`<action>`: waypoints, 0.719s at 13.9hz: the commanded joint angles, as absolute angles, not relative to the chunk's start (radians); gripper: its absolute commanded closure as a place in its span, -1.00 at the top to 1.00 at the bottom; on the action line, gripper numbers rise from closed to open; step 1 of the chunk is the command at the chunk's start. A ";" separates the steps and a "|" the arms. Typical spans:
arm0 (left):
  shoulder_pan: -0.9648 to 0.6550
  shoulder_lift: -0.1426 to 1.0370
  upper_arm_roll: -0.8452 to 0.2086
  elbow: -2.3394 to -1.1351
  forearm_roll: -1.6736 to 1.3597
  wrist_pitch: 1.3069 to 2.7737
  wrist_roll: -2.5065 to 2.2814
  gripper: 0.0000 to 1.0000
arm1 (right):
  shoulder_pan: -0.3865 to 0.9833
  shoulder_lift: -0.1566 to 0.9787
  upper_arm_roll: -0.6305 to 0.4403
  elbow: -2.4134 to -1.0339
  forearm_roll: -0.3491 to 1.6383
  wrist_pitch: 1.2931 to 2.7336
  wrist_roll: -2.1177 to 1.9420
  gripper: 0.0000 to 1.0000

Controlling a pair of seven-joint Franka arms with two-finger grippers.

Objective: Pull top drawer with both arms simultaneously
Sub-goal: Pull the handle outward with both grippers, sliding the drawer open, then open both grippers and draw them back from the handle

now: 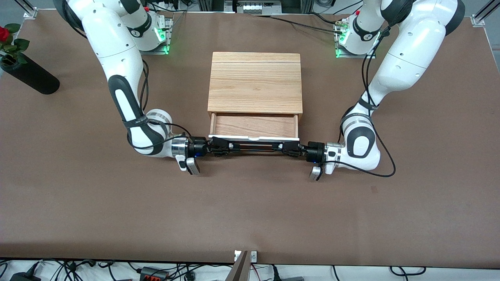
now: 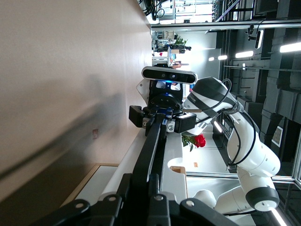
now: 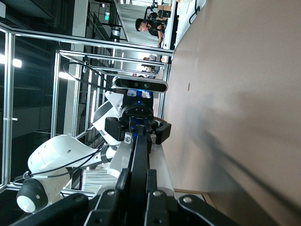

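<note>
The top drawer point(image 1: 254, 125) stands partly pulled out of the light wood cabinet point(image 1: 256, 82), its wood tray showing and its white front panel facing the front camera. Its long black bar handle point(image 1: 256, 147) runs along the panel. My left gripper point(image 1: 288, 148) is shut on the handle's end toward the left arm. My right gripper point(image 1: 223, 148) is shut on the other end. In the left wrist view my left gripper point(image 2: 148, 190) clamps the handle point(image 2: 156, 141), with the right gripper point(image 2: 162, 117) farther along it. In the right wrist view my right gripper point(image 3: 139, 190) clamps the handle point(image 3: 140, 150).
A black vase with a red rose point(image 1: 27, 76) stands at the right arm's end of the table. Bare brown tabletop point(image 1: 250, 210) lies between the drawer front and the table edge nearest the front camera. Both arms' cables trail beside their wrists.
</note>
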State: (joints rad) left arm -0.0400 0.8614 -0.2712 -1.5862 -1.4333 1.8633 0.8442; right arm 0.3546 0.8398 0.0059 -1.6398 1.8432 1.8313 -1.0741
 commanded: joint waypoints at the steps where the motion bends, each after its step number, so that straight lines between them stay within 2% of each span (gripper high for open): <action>1: -0.015 0.876 -0.253 -1.548 -1.466 1.873 0.819 -0.76 | 0.344 0.861 -0.003 -1.632 1.835 1.821 -1.126 0.31; 2: -0.015 0.876 -0.253 -1.548 -1.468 1.871 0.816 -0.60 | 0.342 0.858 -0.005 -1.634 1.832 1.812 -1.141 0.99; 3: -0.015 0.877 -0.253 -1.548 -1.468 1.871 0.812 -0.50 | 0.330 0.856 -0.005 -1.632 1.810 1.810 -1.141 1.00; 4: -0.015 0.877 -0.253 -1.548 -1.468 1.871 0.810 -0.14 | 0.322 0.854 -0.003 -1.632 1.777 1.809 -1.141 1.00; 5: -0.015 0.877 -0.253 -1.546 -1.467 1.871 0.811 0.51 | 0.310 0.850 -0.003 -1.632 1.752 1.804 -1.141 1.00; 6: -0.015 0.876 -0.253 -1.546 -1.465 1.871 0.818 0.94 | 0.305 0.841 -0.003 -1.634 1.735 1.793 -1.134 1.00; 7: -0.014 0.874 -0.253 -1.546 -1.465 1.873 0.825 1.00 | 0.305 0.836 -0.003 -1.634 1.729 1.792 -1.128 1.00; 10: -0.008 0.864 -0.242 -1.542 -1.457 1.871 0.819 1.00 | 0.304 0.815 -0.006 -1.634 1.711 1.807 -1.120 1.00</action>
